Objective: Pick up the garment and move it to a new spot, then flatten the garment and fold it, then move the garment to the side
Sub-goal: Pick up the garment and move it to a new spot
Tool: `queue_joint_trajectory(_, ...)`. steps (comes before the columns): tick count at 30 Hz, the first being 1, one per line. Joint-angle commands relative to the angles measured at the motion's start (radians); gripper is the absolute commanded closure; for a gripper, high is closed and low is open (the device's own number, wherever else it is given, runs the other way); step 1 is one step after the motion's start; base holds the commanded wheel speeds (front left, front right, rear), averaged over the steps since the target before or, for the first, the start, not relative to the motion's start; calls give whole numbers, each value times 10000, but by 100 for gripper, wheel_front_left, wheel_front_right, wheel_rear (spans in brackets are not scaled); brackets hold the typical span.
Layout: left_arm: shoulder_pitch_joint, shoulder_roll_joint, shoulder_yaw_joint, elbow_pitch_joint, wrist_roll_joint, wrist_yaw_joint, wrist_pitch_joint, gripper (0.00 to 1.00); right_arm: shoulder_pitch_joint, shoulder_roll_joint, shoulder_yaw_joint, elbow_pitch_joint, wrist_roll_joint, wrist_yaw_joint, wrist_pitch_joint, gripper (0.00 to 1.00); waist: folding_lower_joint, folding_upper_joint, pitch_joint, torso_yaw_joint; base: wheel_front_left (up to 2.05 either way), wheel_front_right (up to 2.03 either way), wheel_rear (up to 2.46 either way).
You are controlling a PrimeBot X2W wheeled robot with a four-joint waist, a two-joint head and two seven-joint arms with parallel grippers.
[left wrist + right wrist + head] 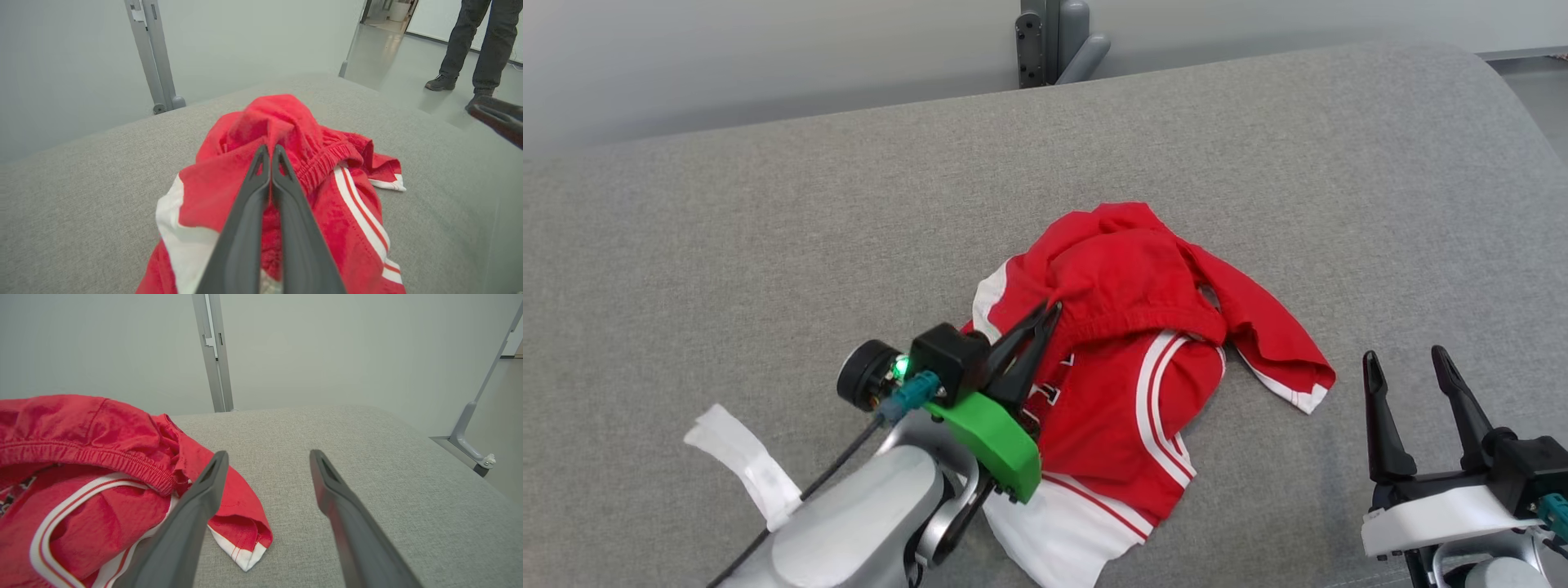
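A crumpled red garment (1127, 343) with white stripes and white panels lies in the middle of the grey padded surface (768, 245). My left gripper (1051, 310) comes in from the lower left, its fingers pressed together on a raised fold of the red fabric (269, 122) near the elastic waistband (327, 163). My right gripper (1409, 359) stands open at the lower right, just right of the garment's loose white-edged corner (245, 559) and clear of the cloth. The same right gripper's fingers (496, 118) show at the right edge of the left wrist view.
A grey metal post (1054, 41) stands behind the surface's far edge. A person's legs and shoes (474, 45) stand on the floor beyond the far right corner. A white tag (747, 465) hangs from my left arm's cable. Open grey padding surrounds the garment.
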Motion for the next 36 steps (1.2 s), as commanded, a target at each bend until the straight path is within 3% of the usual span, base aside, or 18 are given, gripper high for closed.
queue_joint_trajectory(1,-184,66,259,-310,-168,92,-113,100,19,-5,-18,7,9,2,-6,0,0,0,-25,102,0,0,0)
queue_joint_trajectory(4,-376,311,861,-967,-377,296,-226,100,8,-10,4,12,3,2,-6,0,0,0,-33,217,0,0,0)
queue_joint_trajectory(9,-732,1250,2148,-2052,-561,785,-364,100,53,-24,-38,-2,9,2,-6,0,0,0,-50,433,0,0,0)
queue_joint_trajectory(17,-379,3543,4136,-2779,-1390,1281,-230,100,150,8,-60,7,2,2,-6,0,0,0,-86,780,0,0,0)
queue_joint_trajectory(24,414,5422,5655,-1808,-2292,1463,-176,100,95,-17,-67,-5,21,2,-6,0,0,0,20,1129,0,0,0)
queue_joint_trajectory(28,667,5926,6193,-822,-2683,1300,-217,100,1,-56,-43,6,13,2,-6,0,0,0,122,1302,0,0,0)
queue_joint_trajectory(32,699,6027,6148,323,-2800,919,-95,100,-138,-100,57,68,19,2,-6,0,0,0,249,1429,0,0,0)
queue_joint_trajectory(36,421,5479,5560,1584,-2628,369,157,100,-289,-199,183,96,28,2,-6,0,0,0,468,1504,0,0,0)
